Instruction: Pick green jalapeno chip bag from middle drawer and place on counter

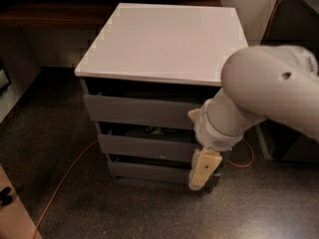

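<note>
cable [62, 183], thin and orange, trails across the dark speckled floor [99, 213] at the left and runs toward the foot of a dark grey drawer cabinet in the middle of the view. the cabinet's top is the counter [164, 39], a square, smooth, pale slab, seen from above and in front. below it are three flat, handleless drawer fronts, one under another: the top drawer [139, 111], the middle drawer [144, 147] and the lowest drawer [149, 172]. each front has a dark gap above it.

in the gap above the middle drawer's front, near its centre, the green jalapeno chip bag [155, 130] shows only as a dim greenish sliver inside the drawer. which way it points, and how its long axis lies, cannot be told.

right of that, the tool [203, 169], pale tan, hangs downward in front of the right end of the middle and lowest drawers, well apart from the bag. it is fully released, and nothing is seen in it. it hangs from a thick white arm [269, 91] that fills the right side and covers the cabinet's right front corner.
</note>
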Controlling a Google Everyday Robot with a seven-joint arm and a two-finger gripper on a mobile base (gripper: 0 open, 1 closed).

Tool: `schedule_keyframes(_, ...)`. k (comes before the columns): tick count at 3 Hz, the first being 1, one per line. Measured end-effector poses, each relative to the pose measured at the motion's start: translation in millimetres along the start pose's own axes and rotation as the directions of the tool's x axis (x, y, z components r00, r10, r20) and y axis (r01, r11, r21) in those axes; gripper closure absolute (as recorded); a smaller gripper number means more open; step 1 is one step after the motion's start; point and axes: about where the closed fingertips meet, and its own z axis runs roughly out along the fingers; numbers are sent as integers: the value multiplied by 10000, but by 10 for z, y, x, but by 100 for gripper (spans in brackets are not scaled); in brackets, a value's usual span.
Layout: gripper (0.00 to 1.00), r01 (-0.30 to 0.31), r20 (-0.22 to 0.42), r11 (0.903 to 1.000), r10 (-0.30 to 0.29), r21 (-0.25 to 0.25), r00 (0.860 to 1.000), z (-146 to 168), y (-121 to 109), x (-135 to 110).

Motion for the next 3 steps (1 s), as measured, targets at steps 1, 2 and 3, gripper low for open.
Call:
schedule_keyframes(1,0,289,167,9995,-291,162,9994,544,166,-119)
schedule_keyframes(2,0,362,311,9980,-379,523,9988,999,157,-157)
schedule_keyframes(3,0,361,485,9948,-408,957,9980,994,59,-201)
